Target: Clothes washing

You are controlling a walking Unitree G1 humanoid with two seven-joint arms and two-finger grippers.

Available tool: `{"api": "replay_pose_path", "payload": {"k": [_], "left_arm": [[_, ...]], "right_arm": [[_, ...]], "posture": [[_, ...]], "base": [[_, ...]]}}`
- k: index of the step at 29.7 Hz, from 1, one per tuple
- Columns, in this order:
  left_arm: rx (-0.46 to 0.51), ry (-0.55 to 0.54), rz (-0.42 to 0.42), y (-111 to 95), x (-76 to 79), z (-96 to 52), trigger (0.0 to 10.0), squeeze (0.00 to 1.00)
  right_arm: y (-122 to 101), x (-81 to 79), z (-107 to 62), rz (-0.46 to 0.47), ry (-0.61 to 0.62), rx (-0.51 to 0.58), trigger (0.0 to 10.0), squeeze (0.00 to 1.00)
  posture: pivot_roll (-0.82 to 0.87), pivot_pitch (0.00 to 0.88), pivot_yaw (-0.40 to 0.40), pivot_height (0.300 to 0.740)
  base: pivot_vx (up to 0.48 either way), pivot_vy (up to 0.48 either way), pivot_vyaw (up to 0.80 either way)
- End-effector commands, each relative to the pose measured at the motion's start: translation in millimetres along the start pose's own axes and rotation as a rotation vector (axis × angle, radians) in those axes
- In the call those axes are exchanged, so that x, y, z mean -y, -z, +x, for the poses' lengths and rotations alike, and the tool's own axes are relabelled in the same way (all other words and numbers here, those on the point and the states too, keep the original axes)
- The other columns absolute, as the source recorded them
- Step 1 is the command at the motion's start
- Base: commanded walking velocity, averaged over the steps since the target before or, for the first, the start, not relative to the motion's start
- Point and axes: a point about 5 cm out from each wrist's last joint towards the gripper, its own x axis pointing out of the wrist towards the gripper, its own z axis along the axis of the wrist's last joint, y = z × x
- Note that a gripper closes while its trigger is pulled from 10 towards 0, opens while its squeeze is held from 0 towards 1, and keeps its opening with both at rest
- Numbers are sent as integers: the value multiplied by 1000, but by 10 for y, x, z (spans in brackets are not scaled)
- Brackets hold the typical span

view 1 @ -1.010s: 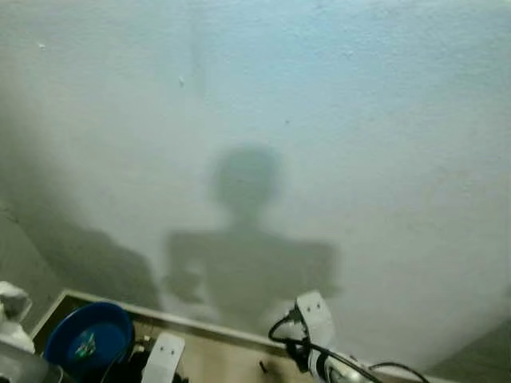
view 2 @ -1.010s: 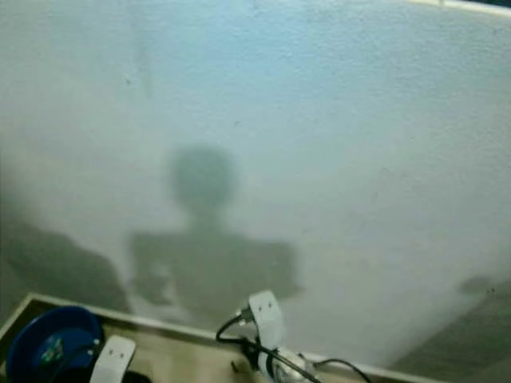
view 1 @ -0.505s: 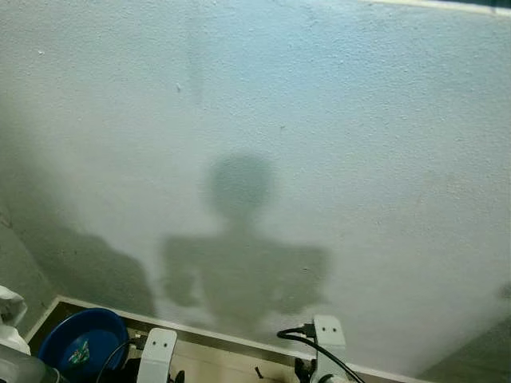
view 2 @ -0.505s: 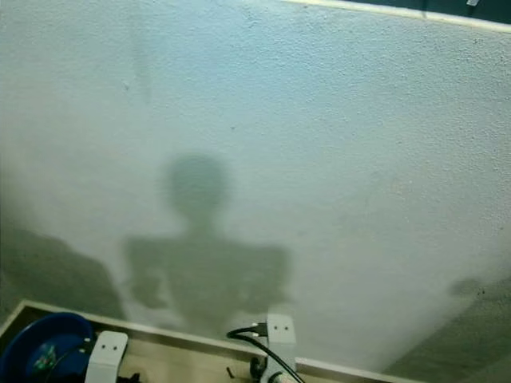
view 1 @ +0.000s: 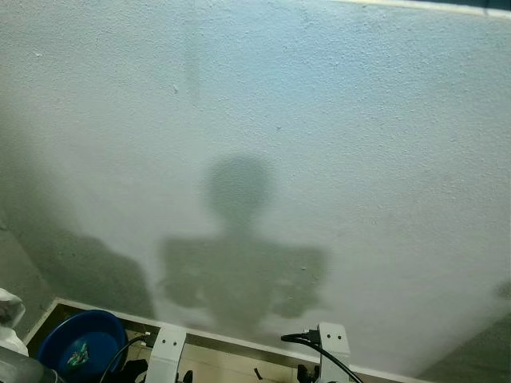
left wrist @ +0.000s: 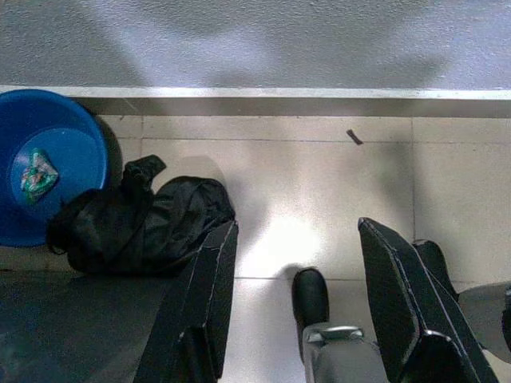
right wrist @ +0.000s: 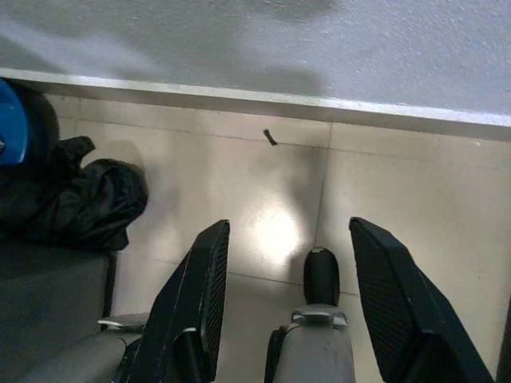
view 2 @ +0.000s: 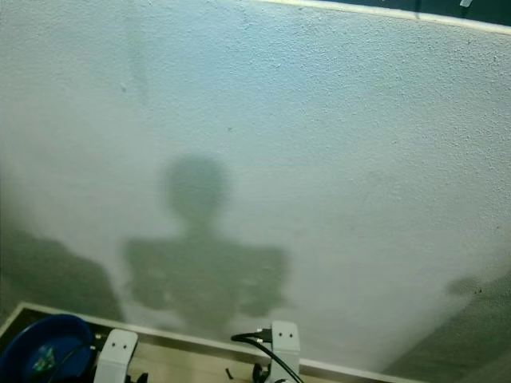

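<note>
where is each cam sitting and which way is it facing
Head eyes: on the head, facing the wall; arm tops at the bottom edge, basin lower left.
Left wrist: looks down past the open left tool at tiles, basin, black cloth, a robot foot.
Right wrist: looks down past the open right tool at tiles, cloth.
Shared: basin, cloth.

The left gripper (left wrist: pixel 297 263) hangs with its two black fingers (left wrist: pixel 206 295) spread apart over a pale tiled floor (left wrist: pixel 303 183). A crumpled black garment (left wrist: pixel 140 225) lies on the tiles, touching a blue basin (left wrist: pixel 60 152) that holds a small greenish scrap (left wrist: pixel 37 173). Beyond them runs a white wall (left wrist: pixel 279 40), and the robot's black foot (left wrist: pixel 310 297) shows between the fingers.
</note>
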Motion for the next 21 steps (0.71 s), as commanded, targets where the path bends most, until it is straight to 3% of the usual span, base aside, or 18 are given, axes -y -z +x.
{"api": "replay_pose_path", "payload": {"k": [1, 3, 8, 21], "left_arm": [[-49, 6, -9, 153, 36, -36, 10000, 0], [-51, -1, -53, 186, 56, -47, 10000, 0], [-69, 19, -47, 250, 125, -64, 10000, 0], [-61, -4, -97, 251, 19, -73, 10000, 0]], "right_arm": [[53, 25, -8, 3, -2, -12, 10000, 0], [42, 87, -10, 21, 10, -9, 10000, 0], [96, 118, -21, -1, 24, -27, 10000, 0], [225, 54, -45, 16, 20, -42, 10000, 0]], "posture": [[45, 70, -26, 740], [30, 55, -32, 740], [34, 61, -23, 740], [26, 81, 8, 740]], "base": [[0, 0, 0], [0, 0, 0], [0, 0, 0], [0, 0, 0]]}}
